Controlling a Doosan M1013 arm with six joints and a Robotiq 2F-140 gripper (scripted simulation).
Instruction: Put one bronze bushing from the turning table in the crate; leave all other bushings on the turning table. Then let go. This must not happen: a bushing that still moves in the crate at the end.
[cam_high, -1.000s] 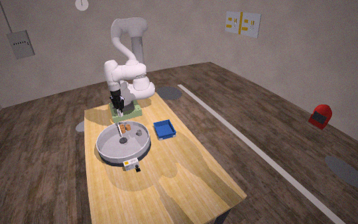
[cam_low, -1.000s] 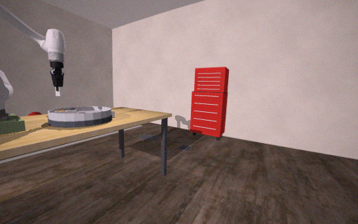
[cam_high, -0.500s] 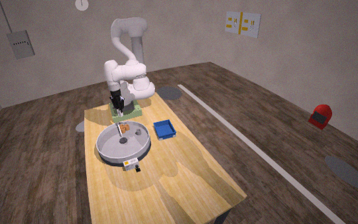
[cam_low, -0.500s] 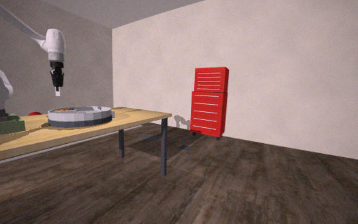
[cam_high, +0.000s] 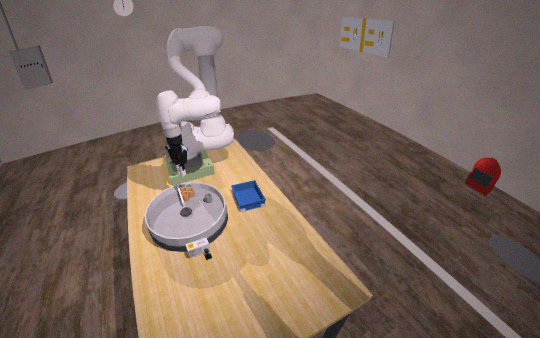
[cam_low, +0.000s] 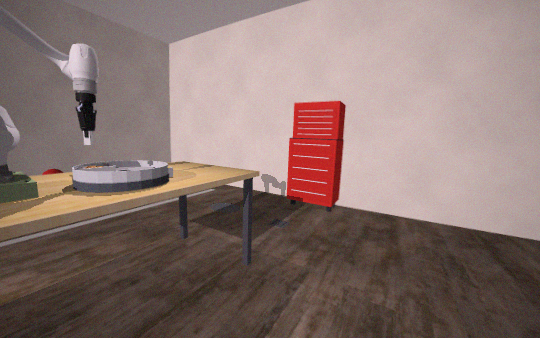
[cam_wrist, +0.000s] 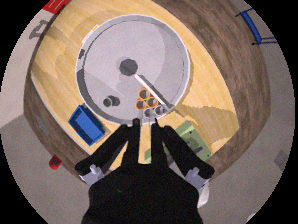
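Observation:
The round grey turning table (cam_high: 165, 239) (cam_low: 120, 176) (cam_wrist: 153, 50) stands on the wooden bench. A cluster of bronze bushings (cam_high: 187, 193) (cam_wrist: 148, 102) sits near its rim on the arm's side, beside a thin divider bar (cam_high: 179, 196). Dark grey bushings (cam_high: 207, 198) (cam_wrist: 111, 102) sit on the same side of the bar. The blue crate (cam_high: 248, 195) (cam_wrist: 87, 124) stands on the bench right of the turning table and looks empty. My gripper (cam_high: 180, 171) (cam_low: 87, 141) (cam_wrist: 146, 114) hangs well above the turning table's rim near the bronze bushings, fingers drawn together with nothing between them.
The arm's green base block (cam_high: 192, 170) stands behind the turning table. A small control box (cam_high: 197, 247) sits at the table's front rim. A red tool cabinet (cam_low: 315, 155) stands against the far wall, off the bench.

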